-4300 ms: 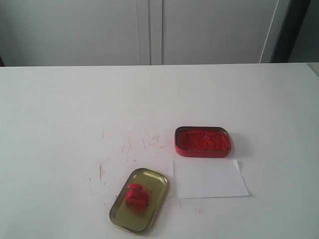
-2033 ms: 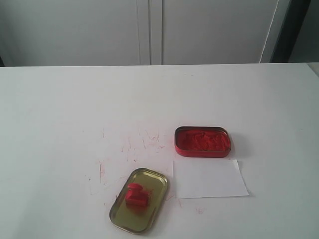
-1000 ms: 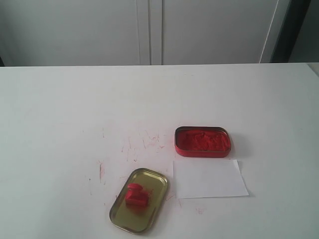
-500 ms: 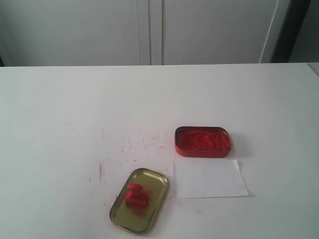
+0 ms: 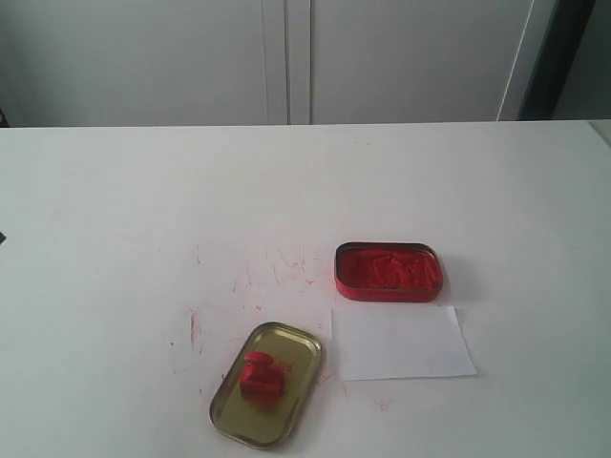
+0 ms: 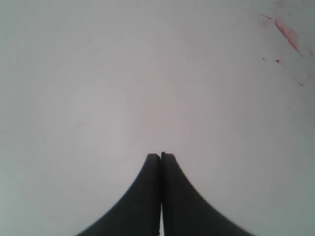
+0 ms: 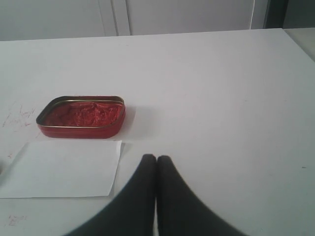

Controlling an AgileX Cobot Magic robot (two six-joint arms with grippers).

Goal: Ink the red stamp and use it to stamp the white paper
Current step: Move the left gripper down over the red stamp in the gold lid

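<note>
The red stamp (image 5: 260,373) lies in the gold tin lid (image 5: 298,344) near the table's front. Right of the lid lies the white paper (image 5: 401,342), also in the right wrist view as the white paper (image 7: 61,167). Just behind it stands the open red ink tin (image 5: 388,271), seen from the right wrist as the red ink tin (image 7: 81,117). My left gripper (image 6: 160,156) is shut and empty over bare tabletop; only a dark sliver shows at the exterior view's left edge. My right gripper (image 7: 156,158) is shut and empty, raised well clear of the paper, outside the exterior view.
Red scratch marks (image 5: 272,272) smear the white tabletop (image 5: 134,210) left of the ink tin; red smears (image 6: 286,33) show in the left wrist view. Grey cabinet doors (image 5: 286,57) stand behind the table's far edge.
A small dark sliver has appeared at the left edge of the exterior view. The stamp, lid, tin and paper have not moved.
</note>
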